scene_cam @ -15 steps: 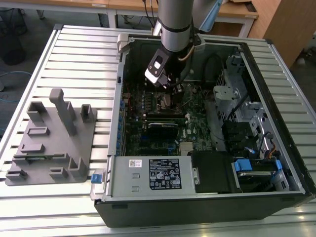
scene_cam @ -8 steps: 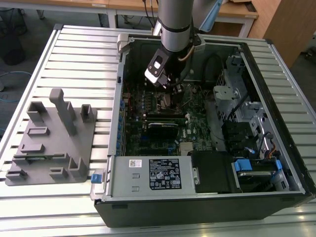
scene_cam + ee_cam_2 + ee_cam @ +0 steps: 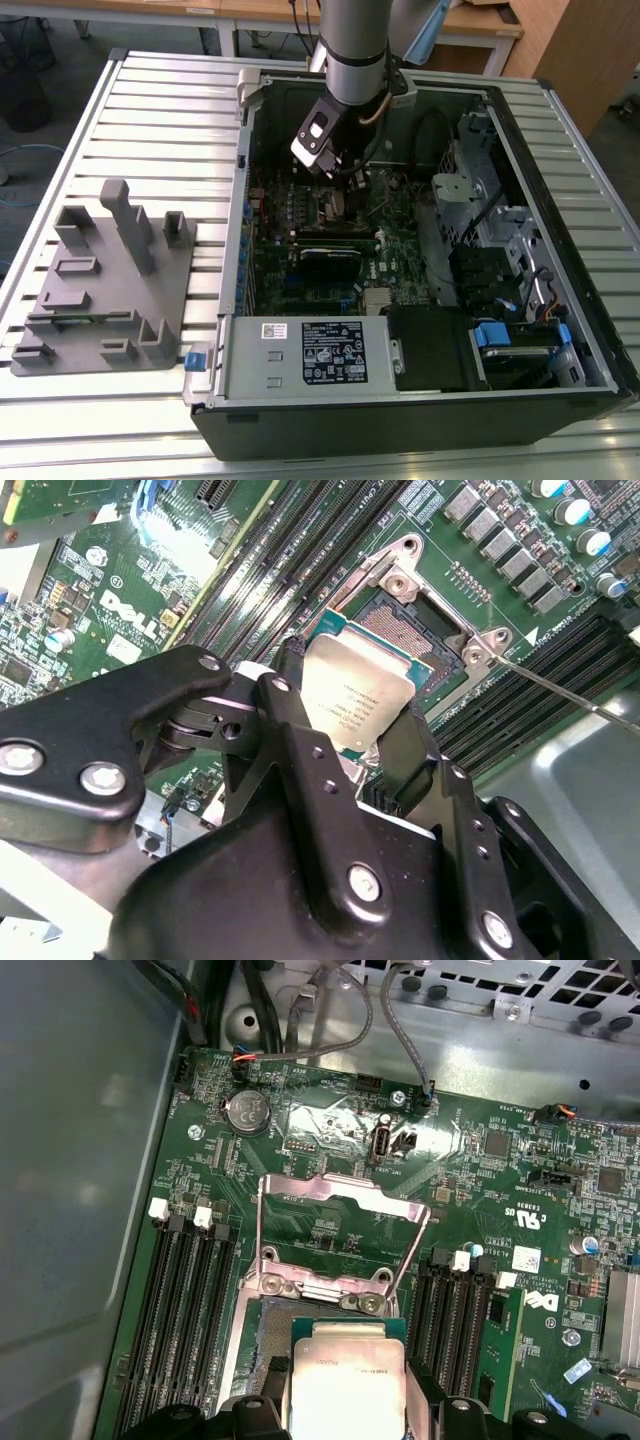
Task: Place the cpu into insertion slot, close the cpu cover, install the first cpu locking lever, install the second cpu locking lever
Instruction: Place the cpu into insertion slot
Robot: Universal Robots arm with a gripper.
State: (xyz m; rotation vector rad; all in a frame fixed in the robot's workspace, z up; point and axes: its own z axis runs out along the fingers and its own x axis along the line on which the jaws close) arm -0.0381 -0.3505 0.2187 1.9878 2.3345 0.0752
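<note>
- The gripper (image 3: 350, 705) has its two black fingers (image 3: 288, 695) closed narrow on opposite edges of the cpu (image 3: 356, 692). It holds the chip with the silver top facing the wrist cameras.
- In the exterior view the gripper (image 3: 335, 165) is low inside the open computer case (image 3: 400, 425), over the motherboard (image 3: 480, 1175).
- The cpu cover (image 3: 335, 1186) stands raised open behind the socket, so its window does not block the way down.
- The insertion slot (image 3: 418, 618) is uncovered, and its dark centre with the contact field is visible.
- In both wrist views the cpu seems to hang just over the near edge of the slot and not yet seated in it. I cannot tell if one edge touches the rim.
- One thin locking lever (image 3: 560, 688) is released and points away from the socket.
- Risk, in my judgement: the chip looks shifted toward the gripper side of the slot. If it goes down so, a corner can land on the rim or press the fine contacts and bend them.
- A second risk: the grip is only on thin edges, so a small tilt or slip can drop the chip crooked into the socket.
</note>
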